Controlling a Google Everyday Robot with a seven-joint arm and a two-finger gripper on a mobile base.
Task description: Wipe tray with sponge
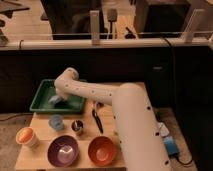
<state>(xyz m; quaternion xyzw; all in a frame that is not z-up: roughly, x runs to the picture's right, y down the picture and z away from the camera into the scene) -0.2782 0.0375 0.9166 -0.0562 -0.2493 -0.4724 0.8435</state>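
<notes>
At the near edge of the bench (pixel 41 126) you see a purple bowl (pixel 63 150) and an orange bowl (pixel 102 150) side by side, with an orange cup (pixel 26 136) to their left. Behind them stand a light-blue cup (pixel 56 121) and a small dark cup (pixel 77 126), and a black utensil (pixel 96 120) lies just to the right of the dark cup. Farther back sits the green tray (pixel 41 95). The white arm (pixel 127 120) reaches across the bench from the right and bends down into it. The tool (pixel 59 97) is low inside the tray, with something pale blue at its tip, near the tray's middle. The tool is shut, but you cannot tell whether it is clamped on the sponge, because the wrist covers it. A blue block (pixel 171 146) lies off the bench to the right.
</notes>
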